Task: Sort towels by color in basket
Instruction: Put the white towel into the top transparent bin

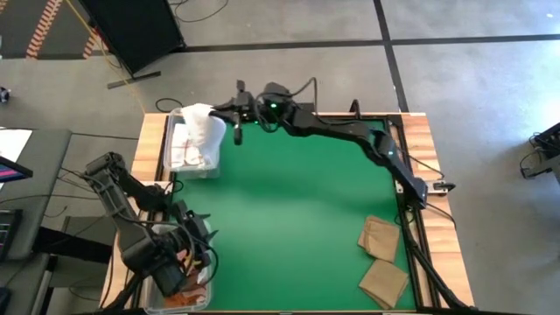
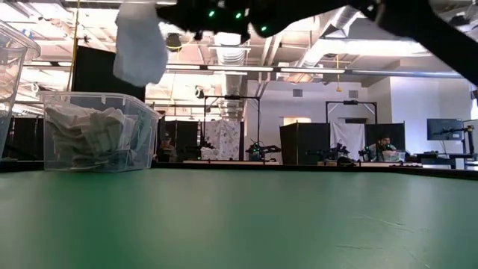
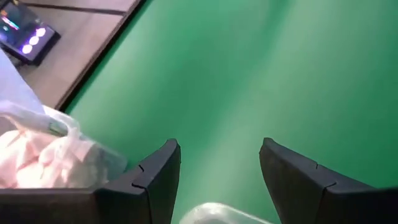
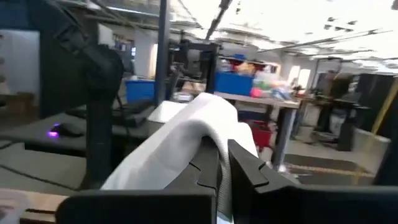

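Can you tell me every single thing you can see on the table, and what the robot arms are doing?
white towel: one, white, hanging from the right gripper above the far bin
far bin: one, clear, far left corner, holds white cloths
near bin: one, clear, near left corner, reddish-orange cloths inside
tan towels: two, tan, flat at the near right
table: one, green top
left gripper: open, empty, by the near bin
right gripper: shut on the white towel

Right claw point(image 1: 234, 112) raised at far left, fingers pinched together; left claw point(image 1: 194, 245) near corner, fingers point(image 3: 155, 180) apart.
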Controlling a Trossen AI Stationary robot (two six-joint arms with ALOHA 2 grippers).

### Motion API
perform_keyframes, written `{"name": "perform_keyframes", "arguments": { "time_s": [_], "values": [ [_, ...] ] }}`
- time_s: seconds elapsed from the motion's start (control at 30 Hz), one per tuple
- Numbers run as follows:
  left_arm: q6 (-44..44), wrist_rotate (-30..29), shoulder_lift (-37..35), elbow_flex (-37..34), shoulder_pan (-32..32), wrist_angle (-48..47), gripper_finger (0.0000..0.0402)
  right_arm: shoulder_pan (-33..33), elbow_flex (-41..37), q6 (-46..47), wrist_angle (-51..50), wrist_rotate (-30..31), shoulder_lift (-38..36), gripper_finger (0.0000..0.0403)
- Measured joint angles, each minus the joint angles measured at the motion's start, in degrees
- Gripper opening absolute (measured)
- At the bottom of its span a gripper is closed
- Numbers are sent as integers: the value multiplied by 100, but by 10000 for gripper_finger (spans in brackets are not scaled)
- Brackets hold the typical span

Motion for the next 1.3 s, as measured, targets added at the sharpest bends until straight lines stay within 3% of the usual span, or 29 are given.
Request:
{"name": "perform_keyframes", "arguments": {
  "time_s": [0.17, 0.43, 0.8, 1.07, 1.3],
  "values": [
    [-14, 456, 1, 0, -58, -16, 208, 1, 713, 21, -576, -232, 717, 39],
    [-99, 494, 1, -2, -224, -14, 208, 2, 849, 58, -873, -751, 1257, 41],
    [-14, -155, 1, -4, -315, -14, 208, 13, 849, -393, -1556, -755, 1258, 43],
    [443, -342, 1, -11, 163, -11, 208, 11, 849, -222, -1519, -765, 1219, 43],
    [1639, -252, 1, -459, 758, -18, 208, -68, 849, 223, -1574, -1647, 991, 44]
  ]
}}
